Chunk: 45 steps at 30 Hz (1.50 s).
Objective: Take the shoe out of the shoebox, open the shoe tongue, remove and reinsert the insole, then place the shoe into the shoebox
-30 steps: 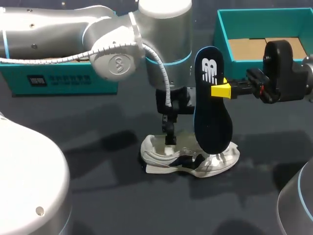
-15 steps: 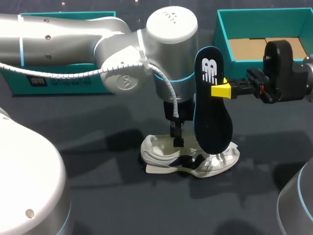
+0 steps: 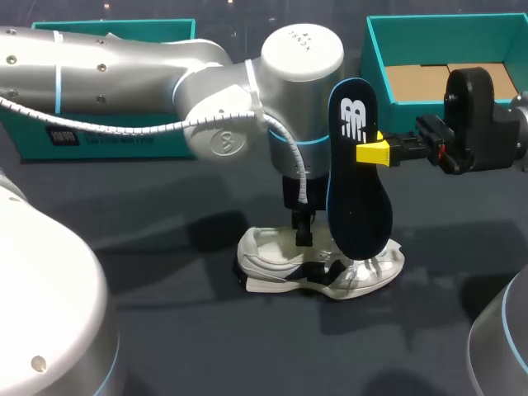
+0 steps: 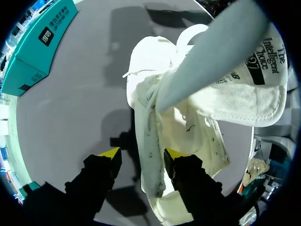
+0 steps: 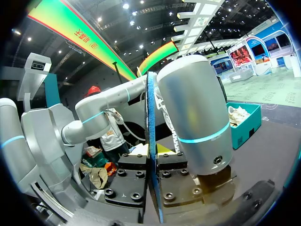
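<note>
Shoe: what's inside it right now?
The shoe shows bare pale lining and one of the left jaws at its opening. The insole is out, clamped in the right jaws above it, and hides part of the interior.

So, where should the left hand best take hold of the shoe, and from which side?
Probably the side wall of the shoe beside its opening, from above: it is a thin upright edge, and the open left hand hangs astride it, one finger inside, one outside. The tongue lies folded back.

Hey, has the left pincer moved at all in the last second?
Yes. The left pincer has shifted sideways over the shoe, closer to the upright insole held by the right pincer.
</note>
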Each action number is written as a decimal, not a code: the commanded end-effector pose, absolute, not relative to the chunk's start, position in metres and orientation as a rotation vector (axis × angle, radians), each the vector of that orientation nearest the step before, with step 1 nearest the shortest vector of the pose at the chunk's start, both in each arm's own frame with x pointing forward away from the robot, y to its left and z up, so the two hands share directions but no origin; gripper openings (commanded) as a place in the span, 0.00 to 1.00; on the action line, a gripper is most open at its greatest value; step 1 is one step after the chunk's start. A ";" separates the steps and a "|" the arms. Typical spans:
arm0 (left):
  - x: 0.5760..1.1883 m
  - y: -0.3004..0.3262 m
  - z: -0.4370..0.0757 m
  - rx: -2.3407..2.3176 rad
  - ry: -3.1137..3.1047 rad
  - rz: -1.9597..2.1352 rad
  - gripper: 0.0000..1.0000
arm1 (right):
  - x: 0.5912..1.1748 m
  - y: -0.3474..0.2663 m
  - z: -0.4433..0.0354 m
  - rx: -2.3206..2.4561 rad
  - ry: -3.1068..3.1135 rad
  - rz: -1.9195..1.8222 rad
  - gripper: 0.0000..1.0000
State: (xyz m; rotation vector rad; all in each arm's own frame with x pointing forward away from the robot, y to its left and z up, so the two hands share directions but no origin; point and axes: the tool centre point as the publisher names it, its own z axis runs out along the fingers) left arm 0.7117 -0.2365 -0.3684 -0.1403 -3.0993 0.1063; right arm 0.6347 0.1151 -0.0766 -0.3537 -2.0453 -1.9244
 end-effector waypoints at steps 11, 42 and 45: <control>0.705 -0.232 -0.376 -0.151 -3.080 0.090 0.00 | 0.635 0.116 -0.077 -0.354 -2.046 -1.923 0.00; 0.712 -0.222 -0.328 -1.557 -2.694 0.177 0.00 | 0.635 0.116 -0.077 -0.354 -2.046 -1.923 0.00; 0.724 -0.218 -0.327 -1.706 -2.741 0.059 0.00 | 0.635 0.116 -0.077 -0.354 -2.046 -1.923 0.00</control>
